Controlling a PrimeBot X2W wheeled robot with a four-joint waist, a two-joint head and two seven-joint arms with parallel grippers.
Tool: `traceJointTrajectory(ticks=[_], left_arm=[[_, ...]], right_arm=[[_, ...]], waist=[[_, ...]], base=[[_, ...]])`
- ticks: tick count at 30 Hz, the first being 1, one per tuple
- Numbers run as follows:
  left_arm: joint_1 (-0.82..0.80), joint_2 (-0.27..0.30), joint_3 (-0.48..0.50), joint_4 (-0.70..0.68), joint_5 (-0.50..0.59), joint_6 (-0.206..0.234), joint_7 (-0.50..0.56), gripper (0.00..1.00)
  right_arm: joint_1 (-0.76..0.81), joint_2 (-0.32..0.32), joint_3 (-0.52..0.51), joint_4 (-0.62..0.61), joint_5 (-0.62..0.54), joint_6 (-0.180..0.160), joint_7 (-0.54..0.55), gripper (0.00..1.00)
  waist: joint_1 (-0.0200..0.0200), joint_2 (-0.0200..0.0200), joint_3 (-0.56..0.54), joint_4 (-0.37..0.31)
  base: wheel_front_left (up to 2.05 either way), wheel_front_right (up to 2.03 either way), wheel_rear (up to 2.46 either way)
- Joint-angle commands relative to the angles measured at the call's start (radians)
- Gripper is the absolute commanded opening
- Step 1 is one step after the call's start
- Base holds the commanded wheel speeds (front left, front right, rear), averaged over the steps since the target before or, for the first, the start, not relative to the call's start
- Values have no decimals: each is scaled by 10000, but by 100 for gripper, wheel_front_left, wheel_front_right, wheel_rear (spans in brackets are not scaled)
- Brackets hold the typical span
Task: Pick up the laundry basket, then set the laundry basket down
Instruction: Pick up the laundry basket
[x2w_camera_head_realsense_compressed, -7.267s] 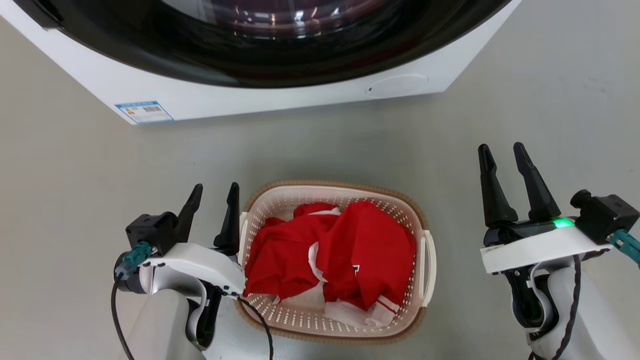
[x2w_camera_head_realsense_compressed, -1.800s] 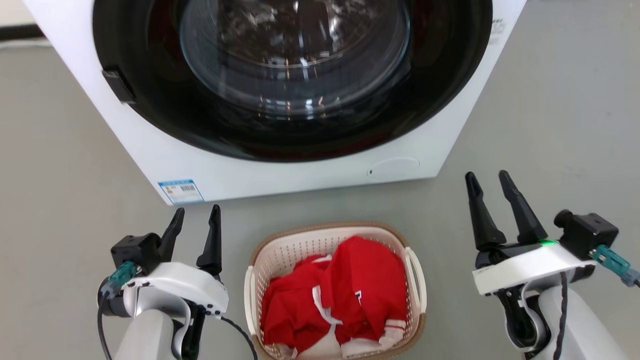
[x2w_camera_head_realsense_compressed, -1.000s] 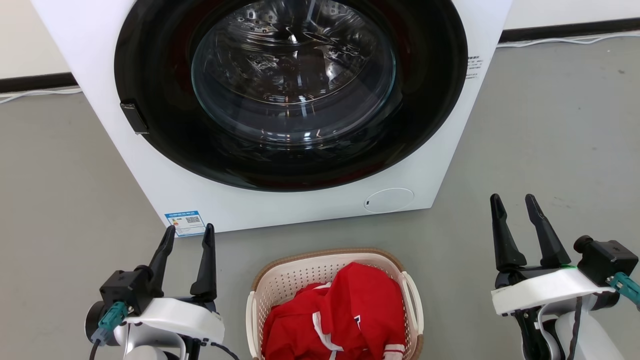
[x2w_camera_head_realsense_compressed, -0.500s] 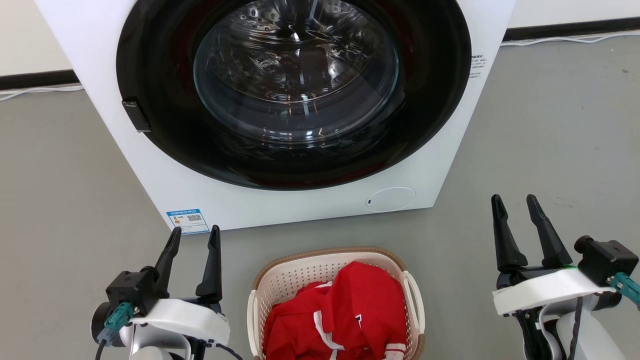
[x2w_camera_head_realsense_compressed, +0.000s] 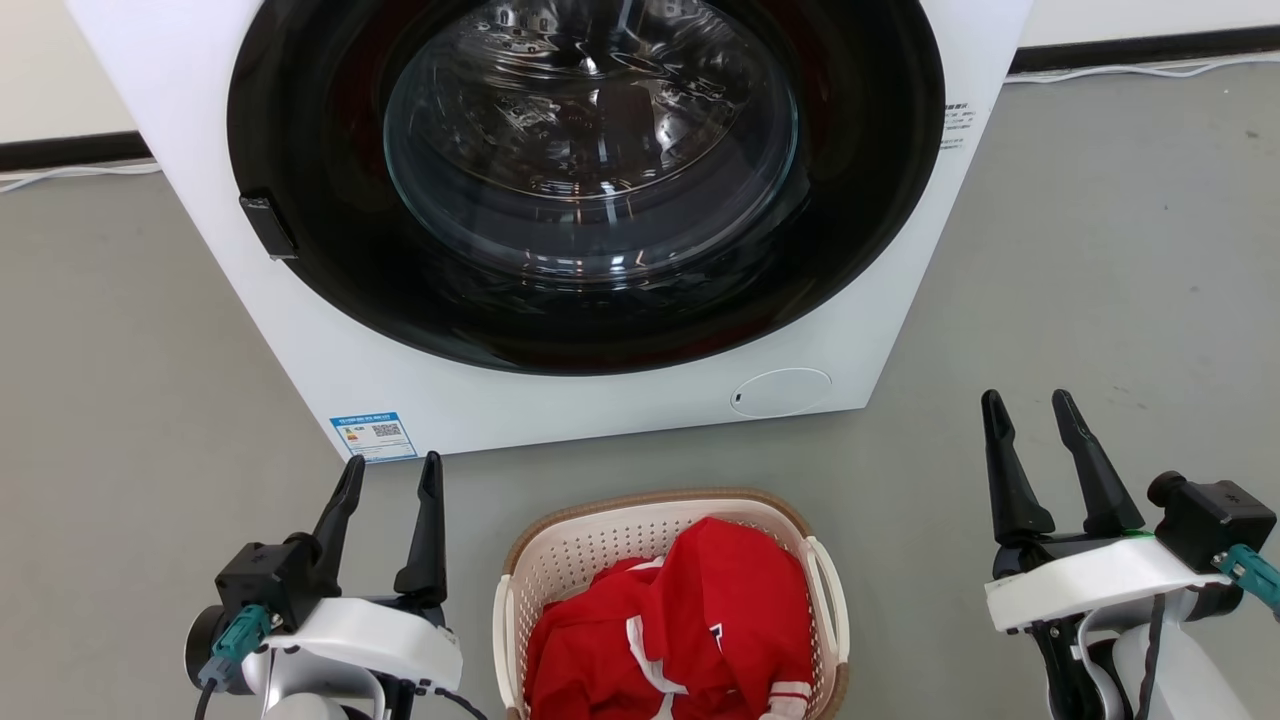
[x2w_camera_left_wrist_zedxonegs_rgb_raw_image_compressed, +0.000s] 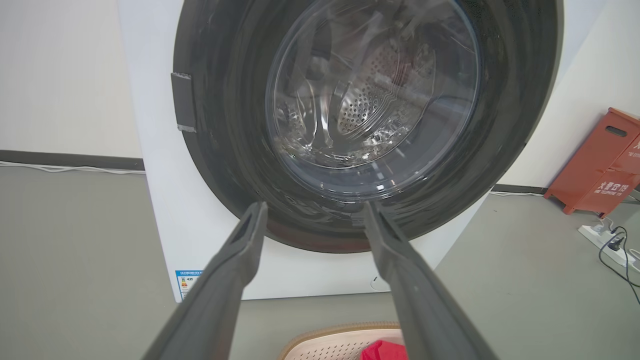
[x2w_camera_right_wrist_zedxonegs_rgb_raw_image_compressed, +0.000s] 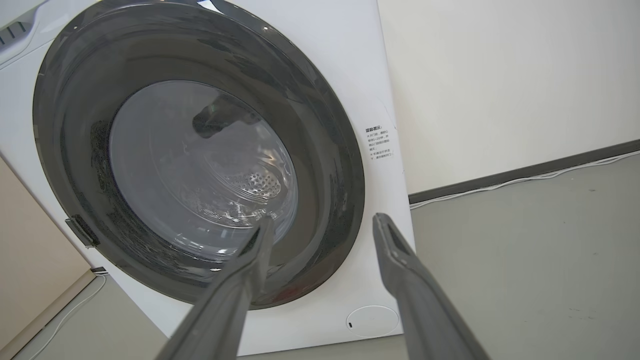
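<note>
Grey floor (x2w_camera_head_realsense_compressed: 1100, 250) (washing machine (x2w_camera_head_realsense_compressed: 590, 190), laundry basket (x2w_camera_head_realsense_compressed: 572, 560))

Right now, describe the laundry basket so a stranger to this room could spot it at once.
Find the big white washing machine with the round dark door. On the grey floor in front of it sits the laundry basket: cream perforated plastic, tan woven-look rim, holding red clothes.

Bare floor (x2w_camera_head_realsense_compressed: 1050, 250) flanks the laundry basket (x2w_camera_head_realsense_compressed: 585, 550); the washing machine (x2w_camera_head_realsense_compressed: 560, 420) blocks the far side.
</note>
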Motion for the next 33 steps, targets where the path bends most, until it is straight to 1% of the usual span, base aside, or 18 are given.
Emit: traceJointTrajectory(ticks=[1,9,15,25,33], left_arm=[[-251,112,239,-223,-101,104,-63,100],[-319,112,181,-268,-127,164,-63,100],[-554,112,102,-60,-164,174,-63,100],[-1408,112,39,842,-62,14,-63,100],[-2193,112,-120,1807,-71,-99,-63,100]], right_arm=[[-156,-97,236,-225,61,71,-109,100],[-199,-116,220,-269,101,71,-109,100],[-412,-172,368,-123,260,71,-109,100],[-1069,-363,479,754,659,71,-109,100],[-1724,-515,853,1660,973,71,-109,100]], waist=[[0,0,12,-1],[0,0,222,15],[0,0,814,53],[0,0,2115,203],[0,0,3138,250]], base=[[0,0,0],[0,0,0],[0,0,0],[0,0,0],[0,0,0]])
